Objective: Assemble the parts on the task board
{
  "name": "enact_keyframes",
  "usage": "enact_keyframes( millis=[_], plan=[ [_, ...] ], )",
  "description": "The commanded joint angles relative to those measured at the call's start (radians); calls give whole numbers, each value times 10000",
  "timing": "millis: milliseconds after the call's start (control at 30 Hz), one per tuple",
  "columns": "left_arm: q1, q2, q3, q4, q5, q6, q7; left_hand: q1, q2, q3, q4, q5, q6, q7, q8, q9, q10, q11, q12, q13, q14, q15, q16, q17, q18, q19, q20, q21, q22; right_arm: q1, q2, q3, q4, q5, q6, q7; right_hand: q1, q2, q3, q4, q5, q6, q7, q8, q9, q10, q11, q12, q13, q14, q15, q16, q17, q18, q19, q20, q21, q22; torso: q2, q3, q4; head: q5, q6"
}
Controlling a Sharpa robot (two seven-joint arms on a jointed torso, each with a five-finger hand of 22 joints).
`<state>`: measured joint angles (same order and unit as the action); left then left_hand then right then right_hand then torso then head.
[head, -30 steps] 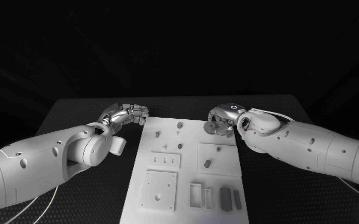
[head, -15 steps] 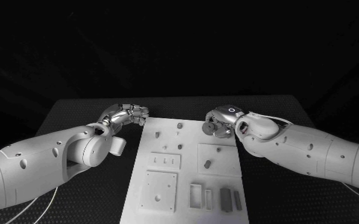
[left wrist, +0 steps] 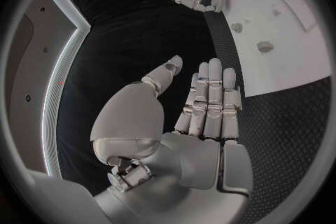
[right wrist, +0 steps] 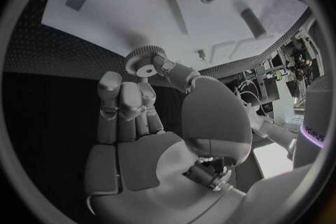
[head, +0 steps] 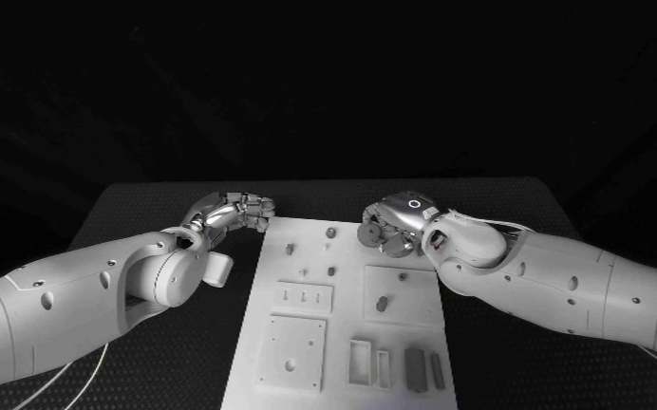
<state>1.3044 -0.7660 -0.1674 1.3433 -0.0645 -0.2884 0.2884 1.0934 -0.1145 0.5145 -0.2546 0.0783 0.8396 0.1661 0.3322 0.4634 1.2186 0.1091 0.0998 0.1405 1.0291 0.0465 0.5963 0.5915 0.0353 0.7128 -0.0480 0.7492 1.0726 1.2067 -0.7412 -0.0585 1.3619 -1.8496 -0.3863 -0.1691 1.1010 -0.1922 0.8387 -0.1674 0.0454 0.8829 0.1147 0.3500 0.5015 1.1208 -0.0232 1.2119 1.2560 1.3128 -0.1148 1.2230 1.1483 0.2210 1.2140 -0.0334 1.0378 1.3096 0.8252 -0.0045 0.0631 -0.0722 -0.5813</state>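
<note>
The right robot hand (head: 387, 230) pinches a small grey gear (right wrist: 145, 61) between thumb and a finger, above the far right corner of the white task board (head: 343, 339). The left robot hand (head: 235, 211) is released, fingers straight and together, just beside the board's far left corner over the black surface (head: 137, 206).

Left arm extended forward; left hand (head: 235, 212) held with fingers (left wrist: 210, 102) straight and close together, nothing gripped. Right arm bent inward, right hand (head: 390, 226) raised; small gear (right wrist: 145, 61) pinched between thumb and fingertip, other fingers curled.
</note>
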Motion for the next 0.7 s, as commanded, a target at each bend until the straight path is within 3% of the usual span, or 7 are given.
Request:
enact_keyframes(
  millis=[33,467,700],
  plan=[
    [12,34,7,19,12,98,81,-86,-13,50,-13,-60,-2,83,-59,17,23,24,-49,9,-31,38,-60,10,134,-21,-10,48,11,29,70,5,219,-931,-235,-374,13,-74,67,-15,32,1750,-295,214,170,71,14,19,3,-10,-61,3,2,408,98,0,58,113,-7,3,-2,29,14],
    [11,93,6,-49,12,102,81,-94,-11,51,-11,-60,-2,84,-61,19,25,25,-57,11,-31,39,-61,13,134,-21,-9,49,12,43,939,-20,191,-1407,-207,-518,14,-128,127,50,31,1759,-302,217,178,68,6,-36,-47,-31,-68,-56,-46,408,123,-4,58,101,8,-4,21,97,67],
    [13,187,7,-129,16,121,70,-99,-10,50,-11,-60,-3,84,-63,20,27,25,-61,13,-32,39,-63,14,134,-21,-9,49,13,26,1512,-186,-112,-1411,-123,-484,21,-130,143,60,32,1752,-301,212,178,54,6,-59,-66,-39,-70,-75,-63,408,126,-5,57,98,19,-1,32,96,69]
  ],
)
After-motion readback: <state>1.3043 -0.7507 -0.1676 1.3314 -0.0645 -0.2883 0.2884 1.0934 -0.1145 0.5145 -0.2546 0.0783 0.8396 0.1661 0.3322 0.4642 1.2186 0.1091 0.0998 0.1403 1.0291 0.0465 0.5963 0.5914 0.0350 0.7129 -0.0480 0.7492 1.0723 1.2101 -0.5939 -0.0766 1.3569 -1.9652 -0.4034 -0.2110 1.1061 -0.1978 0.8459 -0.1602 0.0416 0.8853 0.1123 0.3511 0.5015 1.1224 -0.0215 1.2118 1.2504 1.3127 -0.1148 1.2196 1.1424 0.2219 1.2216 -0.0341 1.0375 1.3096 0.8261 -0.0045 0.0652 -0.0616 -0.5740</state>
